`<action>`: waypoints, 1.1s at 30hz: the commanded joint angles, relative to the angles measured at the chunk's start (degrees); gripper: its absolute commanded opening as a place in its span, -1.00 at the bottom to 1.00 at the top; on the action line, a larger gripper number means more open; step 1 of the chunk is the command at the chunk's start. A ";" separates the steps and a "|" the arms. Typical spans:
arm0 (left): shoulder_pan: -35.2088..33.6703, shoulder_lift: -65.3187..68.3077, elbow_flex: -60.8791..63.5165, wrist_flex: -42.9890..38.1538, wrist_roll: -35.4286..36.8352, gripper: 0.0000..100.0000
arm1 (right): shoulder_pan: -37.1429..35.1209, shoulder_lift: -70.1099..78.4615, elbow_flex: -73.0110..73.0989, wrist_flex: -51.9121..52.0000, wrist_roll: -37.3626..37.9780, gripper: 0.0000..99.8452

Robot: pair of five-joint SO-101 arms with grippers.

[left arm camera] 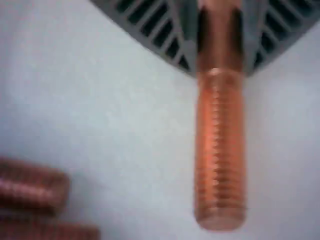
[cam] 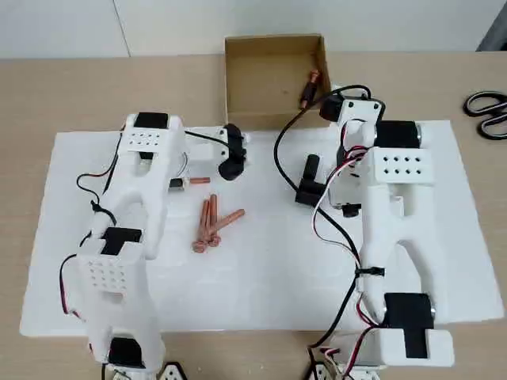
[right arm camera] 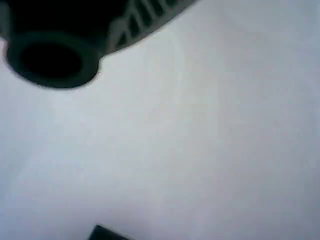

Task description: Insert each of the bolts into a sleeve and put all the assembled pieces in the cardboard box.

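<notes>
1. Currently, the left fingers (left arm camera: 182, 30) are narrowed onto one bolt (left arm camera: 220, 150), clamping its head end so that the whole threaded shank sticks out free past the fingertips. I judge this grip leaves the length that has to enter a sleeve uncovered.
2. Opposite them, the right fingers (right arm camera: 140, 20) appear closed on a sleeve (right arm camera: 50, 60), whose open mouth juts out past them, unobstructed. That suits a hand-to-hand insertion, though the two pieces are well apart and not lined up.
3. Three loose bolts (cam: 212, 222) lie bunched on the white sheet (cam: 277, 277), near the left fingers and between the two pairs of fingers, within easy reach for later rounds.
4. Beyond both pairs of fingers sits the cardboard box (cam: 238, 79), open at the top, with one assembled piece (cam: 310, 89) lying inside against the wall nearer the right fingers. By my reckoning the task is early: one done, one in hand, three waiting.
5. As for materials, the bolts are copper-coloured with fine, close ridges of thread and a flat tip, and should slide rather than snag if held straight. The sleeve is a dark, smooth tube with a round bore and a thick rim.
6. Both pairs of fingers are grey with ribbed, slotted faces. The sheet looks soft and matt, laid over the pale wooden surface (cam: 32, 95).
7. Scissors (cam: 487, 111) rest on that surface, well away from the right fingers.
</notes>
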 commanded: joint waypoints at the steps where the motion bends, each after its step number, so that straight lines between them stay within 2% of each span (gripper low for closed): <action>1: 1.32 -0.53 -2.51 -2.20 -5.54 -0.99 | 0.31 -2.95 -0.18 -0.75 0.00 -0.99; 8: 1.93 -0.88 -2.59 -2.11 -5.01 -0.79 | 0.31 -2.95 -0.18 -1.01 0.00 -0.99; 16: 1.49 -1.05 -6.20 -0.79 -2.99 -0.78 | 0.31 -2.95 -0.18 -1.01 0.00 -0.99; 22: 1.49 -1.05 -24.40 8.35 12.13 -0.78 | 0.31 -2.95 -0.18 -1.01 0.00 -0.99; 26: 1.58 -0.88 -34.77 17.32 25.05 -0.78 | 0.22 -2.95 -0.18 -1.01 0.00 -0.99; 28: 1.49 -0.97 -37.05 18.99 31.82 -0.78 | 0.13 -2.95 -0.18 -1.01 0.00 -0.99; 31: 0.35 -1.05 -36.88 18.90 46.77 -0.78 | 0.04 -2.95 -0.18 -1.01 0.00 -0.99; 33: -0.88 -1.05 -36.97 18.90 61.27 -0.78 | 0.04 -2.95 -0.18 -0.92 0.00 -0.99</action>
